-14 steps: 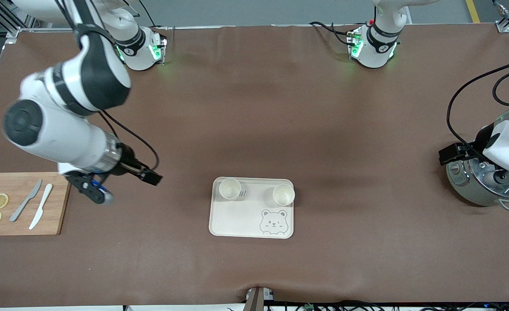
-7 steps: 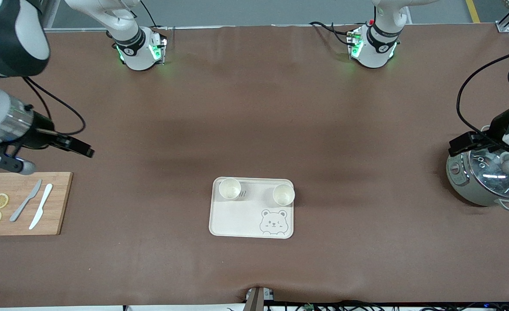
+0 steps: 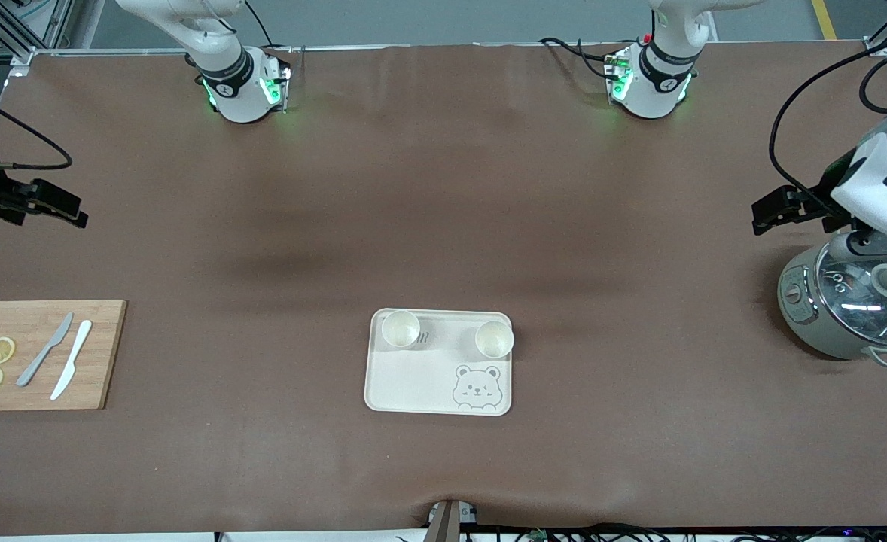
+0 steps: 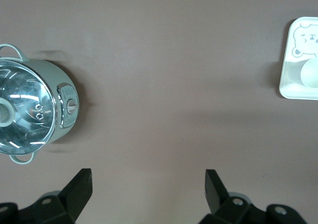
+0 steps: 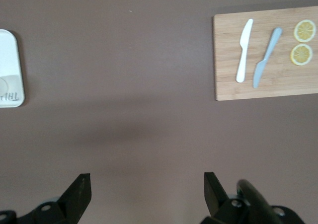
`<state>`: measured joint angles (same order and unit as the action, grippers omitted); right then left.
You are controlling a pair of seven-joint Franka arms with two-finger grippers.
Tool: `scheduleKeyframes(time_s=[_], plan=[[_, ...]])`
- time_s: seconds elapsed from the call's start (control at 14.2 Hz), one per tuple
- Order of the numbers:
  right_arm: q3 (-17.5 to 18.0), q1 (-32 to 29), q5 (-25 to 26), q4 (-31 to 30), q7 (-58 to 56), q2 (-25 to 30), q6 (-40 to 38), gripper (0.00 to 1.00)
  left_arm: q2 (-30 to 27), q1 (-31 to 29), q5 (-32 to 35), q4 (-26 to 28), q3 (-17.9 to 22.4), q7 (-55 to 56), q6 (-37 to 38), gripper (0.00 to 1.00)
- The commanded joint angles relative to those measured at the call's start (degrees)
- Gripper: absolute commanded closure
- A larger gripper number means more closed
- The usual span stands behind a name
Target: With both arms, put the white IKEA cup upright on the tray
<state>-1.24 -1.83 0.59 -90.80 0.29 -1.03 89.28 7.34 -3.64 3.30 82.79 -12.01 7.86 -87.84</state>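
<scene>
The cream tray (image 3: 406, 384) with the bear drawing lies mid-table. Two white cups stand upright on it, one (image 3: 400, 329) toward the right arm's end and one (image 3: 494, 339) toward the left arm's end. My left gripper (image 4: 147, 184) is open and empty, high over bare table beside the pot (image 4: 30, 110); its view shows the tray's end (image 4: 287, 85) with a cup (image 4: 310, 72). My right gripper (image 5: 147, 186) is open and empty, high over bare table between the tray (image 5: 9, 50) and the cutting board (image 5: 266, 52). Both are well away from the tray.
A wooden cutting board (image 3: 37, 354) with two knives and two lemon slices lies at the right arm's end. A grey cooker pot with a glass lid (image 3: 854, 316) stands at the left arm's end, partly under the left arm's hand (image 3: 884, 245).
Both arms have risen, and the right one has swung outward, away from the tray. The right arm has gone from beside the cutting board to the table's edge. The cups have not moved.
</scene>
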Motion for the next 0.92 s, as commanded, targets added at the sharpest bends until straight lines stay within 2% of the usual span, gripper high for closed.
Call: scheduleKeyframes(time_s=[0.0,0.14,0.35,0.49,0.63,0.85], plan=[[1.2,-0.7,1.6,1.2,-2.6,3.1,-4.5,0.00,-8.2,-0.7,-0.9,11.7,-0.2,-2.8,-6.2,0.00],[1.5,0.2,1.5,-2.1,-3.7,6.2,-1.2,0.00,-9.0,-0.8,-1.0,13.1,0.1,-4.5,-7.7,0.00],[1.4,0.3,1.4,-4.0,-4.3,7.1,-1.4,0.00,-6.7,-0.9,-0.8,8.9,0.6,-4.7,-7.6,0.00],[1.5,0.3,1.4,-2.7,-3.7,6.6,-2.4,0.00,-5.4,-1.1,-0.7,6.3,0.6,-4.4,-7.1,0.00],[1.2,-0.5,0.7,0.4,-3.9,5.0,-1.4,0.00,-5.5,-1.1,-1.5,5.8,0.7,-4.6,-6.8,0.00],[1.1,-0.9,0.3,0.6,-4.2,4.4,-0.8,0.00,-6.2,-1.0,-2.2,5.8,0.8,-3.6,-5.4,0.00]])
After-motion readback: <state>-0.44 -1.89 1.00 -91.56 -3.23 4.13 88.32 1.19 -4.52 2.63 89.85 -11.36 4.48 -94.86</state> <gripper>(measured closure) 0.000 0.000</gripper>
